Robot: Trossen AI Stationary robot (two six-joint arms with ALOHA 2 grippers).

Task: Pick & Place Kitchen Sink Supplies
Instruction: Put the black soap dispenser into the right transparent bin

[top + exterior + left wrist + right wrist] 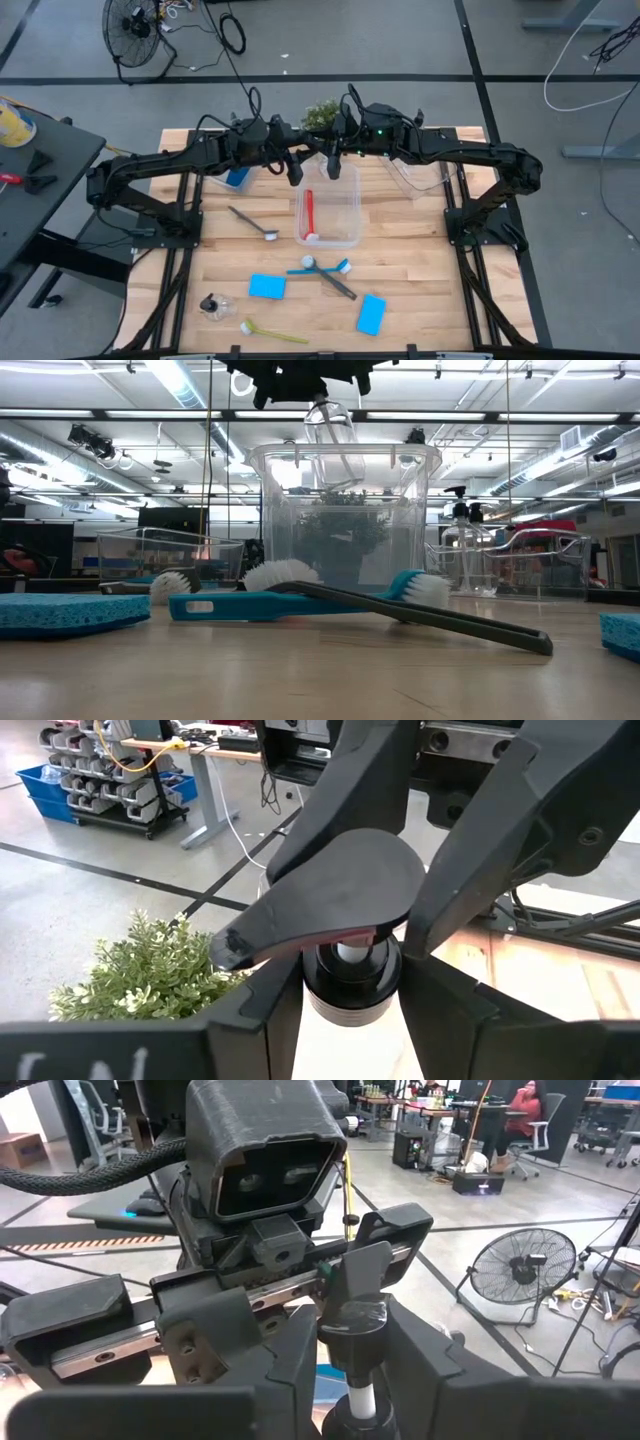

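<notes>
A small clear bottle with a black pump top hangs high over the middle clear bin, held between both grippers. My left gripper comes from the table's left and my right gripper from its right; they meet head-on near the plant. Both are shut on the pump top. A red brush lies in the middle bin. In the high view the arms hide the bottle. My left gripper pinches the bottle's black collar, just under the pump head, between its two fingers, coming about level from the table's left. The bottle hangs upright below, clear of the bin. My right gripper has its two fingers on either side of the pump head, above the white stem, coming about level from the table's right. It faces my left gripper closely.
A bin with a blue sponge stands at the far left, another bin at the far right. Loose on the table lie two blue sponges, crossed blue and grey brushes, a grey brush, a second pump bottle and a yellow-green brush.
</notes>
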